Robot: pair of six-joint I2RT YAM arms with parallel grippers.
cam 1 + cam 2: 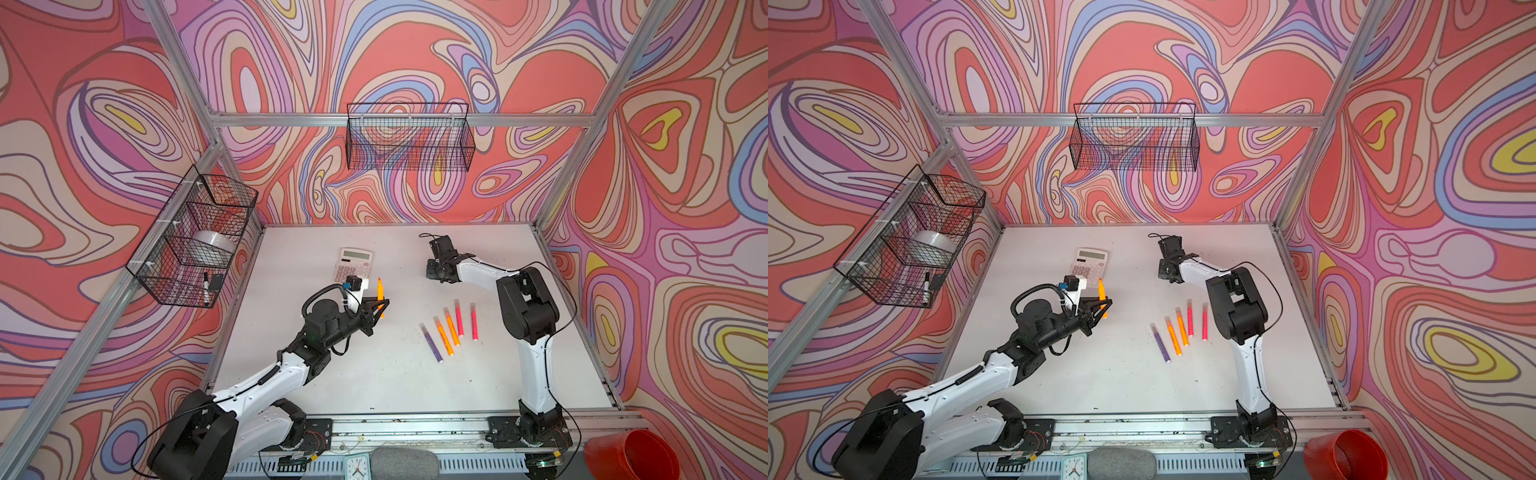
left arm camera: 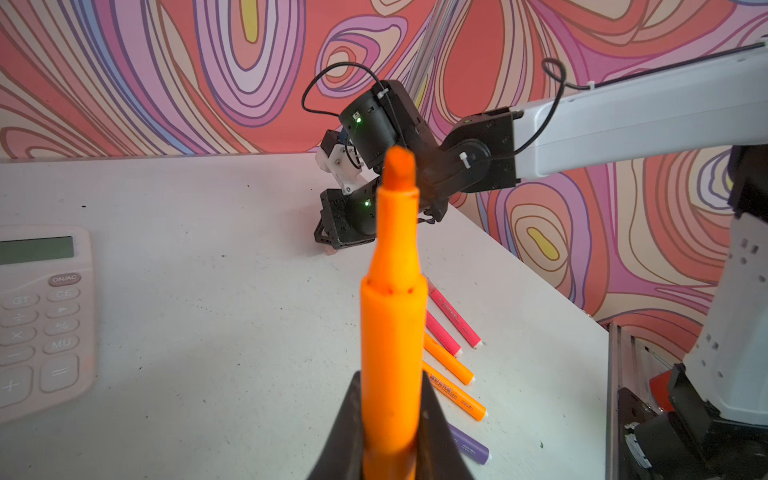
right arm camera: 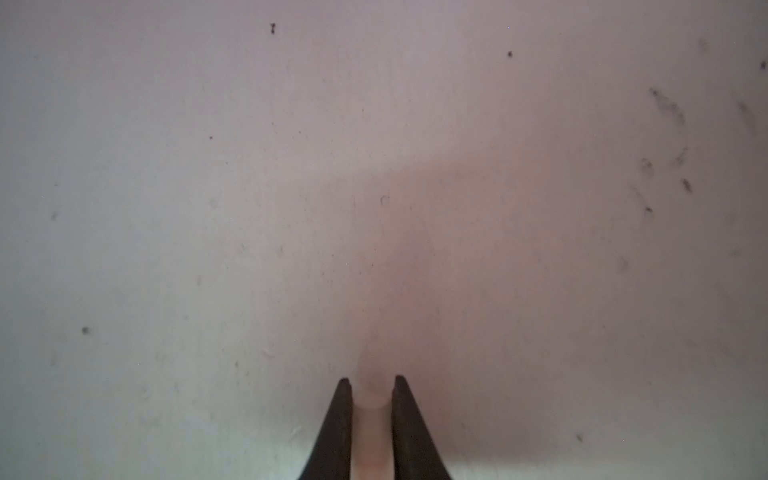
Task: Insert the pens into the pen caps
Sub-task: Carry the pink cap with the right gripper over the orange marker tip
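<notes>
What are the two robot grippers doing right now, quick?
Left gripper: closed, holding an orange pen with its tip pointing up.
Right gripper: closed on a pale pen cap.

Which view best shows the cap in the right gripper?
Right wrist view: the pale cap sits between the fingertips of the right gripper. Left wrist view shows only a pinkish sliver; both top views hide it.

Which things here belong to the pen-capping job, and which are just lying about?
Job: orange pen in left pincer; cap in right pincer; five pens on table.
Lying about: calculator; wire baskets; tape roll; marker; clock; red cup.
</notes>
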